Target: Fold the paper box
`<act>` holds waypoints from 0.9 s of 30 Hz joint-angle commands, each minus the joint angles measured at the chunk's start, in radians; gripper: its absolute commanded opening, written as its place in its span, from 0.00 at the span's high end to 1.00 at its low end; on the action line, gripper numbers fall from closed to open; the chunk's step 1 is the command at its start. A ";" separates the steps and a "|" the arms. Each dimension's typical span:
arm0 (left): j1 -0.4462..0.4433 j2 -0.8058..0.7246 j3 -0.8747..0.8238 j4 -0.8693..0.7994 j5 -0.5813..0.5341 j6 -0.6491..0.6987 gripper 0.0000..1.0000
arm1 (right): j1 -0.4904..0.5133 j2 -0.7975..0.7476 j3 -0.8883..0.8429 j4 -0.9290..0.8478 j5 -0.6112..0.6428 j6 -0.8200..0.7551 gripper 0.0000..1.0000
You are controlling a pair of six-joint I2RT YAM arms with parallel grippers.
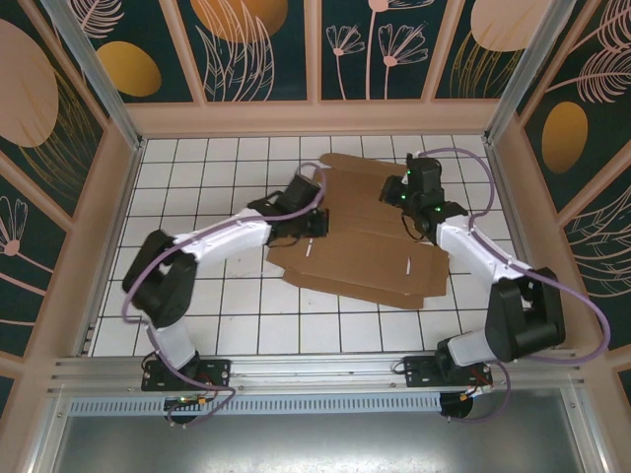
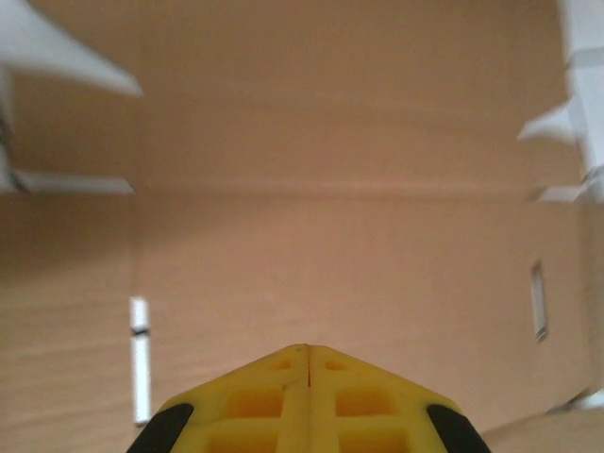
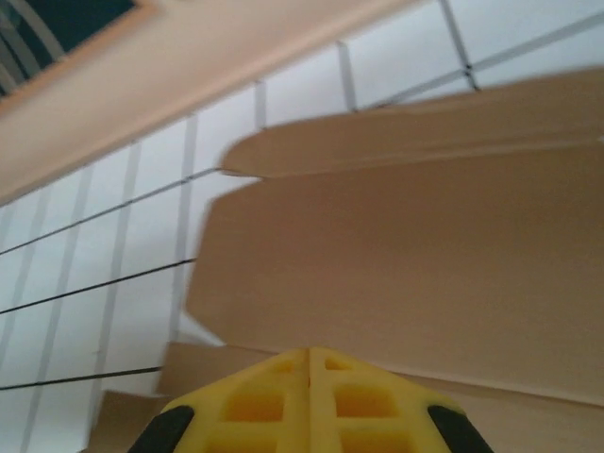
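- Arms both reach over the box (image 1: 365, 251): left arm (image 1: 227, 241) from its left edge, right arm (image 1: 473, 251) from its far right corner.
- Left gripper (image 2: 307, 349): I see its yellow fingers (image 2: 255, 401) pressed together with nothing between them, over a flat panel with 2 slots (image 2: 140, 359).
- Right gripper (image 3: 309, 351): pressed together too, empty, pointing across the box's flaps.
- Box lies as an unfolded sheet mid-table (image 1: 197, 197), on white tiles.
- Dark-green panels (image 1: 266, 39) with plant patterns, framed in wood, enclose the table.
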 commanded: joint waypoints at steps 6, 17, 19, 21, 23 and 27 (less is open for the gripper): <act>0.010 0.160 0.095 -0.058 0.152 0.069 1.00 | -0.012 0.280 0.064 -0.118 -0.034 -0.049 1.00; 0.035 0.317 0.172 -0.144 0.006 0.066 1.00 | -0.023 0.475 0.144 -0.179 0.144 -0.117 0.89; 0.057 0.338 0.176 -0.147 -0.009 0.052 1.00 | -0.021 0.487 0.146 -0.188 0.167 -0.129 0.88; 0.092 0.344 0.173 -0.147 -0.028 0.037 1.00 | -0.021 0.488 0.140 -0.199 0.195 -0.136 0.88; 0.132 0.346 0.170 -0.144 -0.059 0.019 1.00 | -0.018 0.476 0.122 -0.206 0.203 -0.140 0.86; 0.198 0.364 0.208 -0.131 -0.099 -0.014 1.00 | 0.008 0.415 0.052 -0.193 0.181 -0.131 0.84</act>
